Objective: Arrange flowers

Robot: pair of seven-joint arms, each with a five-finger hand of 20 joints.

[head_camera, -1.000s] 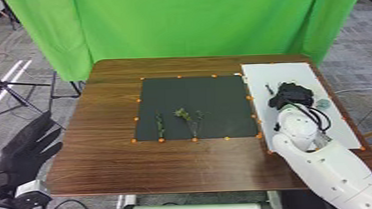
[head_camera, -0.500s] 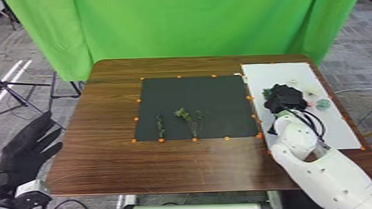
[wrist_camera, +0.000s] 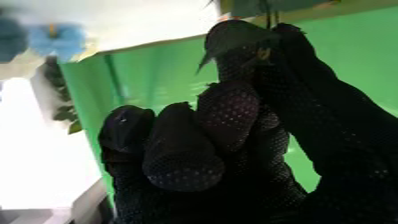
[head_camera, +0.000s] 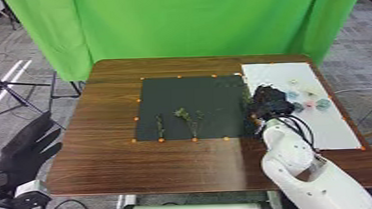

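Behind the brown wooden table (head_camera: 149, 166) hangs a green curtain (head_camera: 198, 27), with gray carpet (head_camera: 347, 49) around and a tripod (head_camera: 13, 97) off to the left. Orange markers (head_camera: 194, 139) edge a dark mat (head_camera: 177, 93) bearing a narrow sprig (head_camera: 160, 128) and a branching sprig (head_camera: 194, 121). Blue flowers (head_camera: 323, 104) lie on the white board (head_camera: 339, 134). Where mat and board meet, the right hand (head_camera: 271, 105), fingers bent, pinches a leafy stem (head_camera: 247, 99). Beyond the table's left edge, the left hand (head_camera: 22, 150) has its fingers extended, holding nothing.

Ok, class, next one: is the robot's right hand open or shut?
Shut: the right wrist view shows the right hand with curled fingers, its tips pinching a leafy stem.
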